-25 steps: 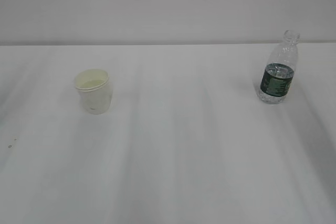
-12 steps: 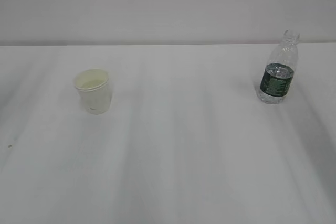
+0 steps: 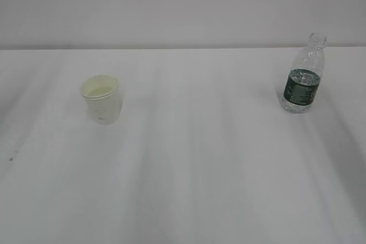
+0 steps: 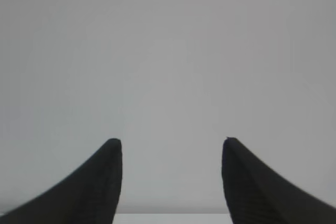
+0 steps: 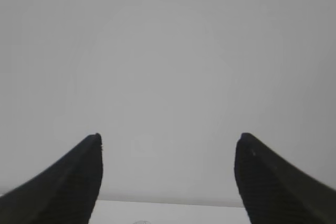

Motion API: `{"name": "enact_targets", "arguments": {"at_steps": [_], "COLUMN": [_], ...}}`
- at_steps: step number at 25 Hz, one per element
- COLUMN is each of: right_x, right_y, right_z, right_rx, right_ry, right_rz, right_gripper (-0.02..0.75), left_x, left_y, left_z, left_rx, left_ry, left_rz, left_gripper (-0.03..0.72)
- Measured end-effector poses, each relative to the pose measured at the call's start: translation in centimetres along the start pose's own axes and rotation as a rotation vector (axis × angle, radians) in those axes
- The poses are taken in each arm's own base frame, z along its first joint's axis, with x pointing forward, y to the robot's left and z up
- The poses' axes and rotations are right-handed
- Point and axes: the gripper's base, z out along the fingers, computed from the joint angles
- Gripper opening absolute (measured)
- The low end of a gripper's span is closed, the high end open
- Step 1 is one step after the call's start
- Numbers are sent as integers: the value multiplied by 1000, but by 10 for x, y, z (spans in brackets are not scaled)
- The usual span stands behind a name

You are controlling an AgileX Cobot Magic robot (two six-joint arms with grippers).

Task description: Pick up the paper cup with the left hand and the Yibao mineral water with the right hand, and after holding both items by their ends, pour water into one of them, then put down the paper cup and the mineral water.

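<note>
The white paper cup [image 3: 102, 99] stands upright on the white table [image 3: 194, 158] at the left. The clear Yibao mineral water bottle [image 3: 303, 78], green label and no cap, stands upright at the far right. Neither arm shows in the exterior view. In the left wrist view my left gripper [image 4: 171, 142] is open and empty, its black fingers [image 4: 100, 182] wide apart against a grey wall. In the right wrist view my right gripper [image 5: 168, 139] is open and empty. A faint round rim, perhaps the bottle's mouth [image 5: 140, 222], shows at that view's bottom edge.
A grey wall [image 3: 183, 4] rises behind the table's far edge. A thin strip of the white table [image 5: 168, 212] shows at the bottom of both wrist views. A small dark speck [image 3: 11, 159] lies near the table's left side.
</note>
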Motion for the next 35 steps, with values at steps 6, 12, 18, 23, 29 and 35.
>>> {"name": "enact_targets", "arguments": {"at_steps": [6,12,18,23,29,35], "right_x": [0,0,0,0,0,0], "right_y": [0,0,0,0,0,0], "right_z": [0,0,0,0,0,0], "right_rx": [0,0,0,0,0,0], "right_ry": [0,0,0,0,0,0], "right_rz": [0,0,0,0,0,0], "right_gripper": [591,590,590,590,590,590], "left_x": [-12,-28,-44,-56,-70,-73], "left_y": [1,-6,-15,-17,-21,-21], "left_z": [13,31,46,52,58,63], "left_rx": [-10,-30,-24,-26,-7,-27], "left_ry": [39,69,66,51,33,130], "left_rz": [-7,1,2,-28,-3,175], "left_gripper": [423,419,417,415,412,407]}}
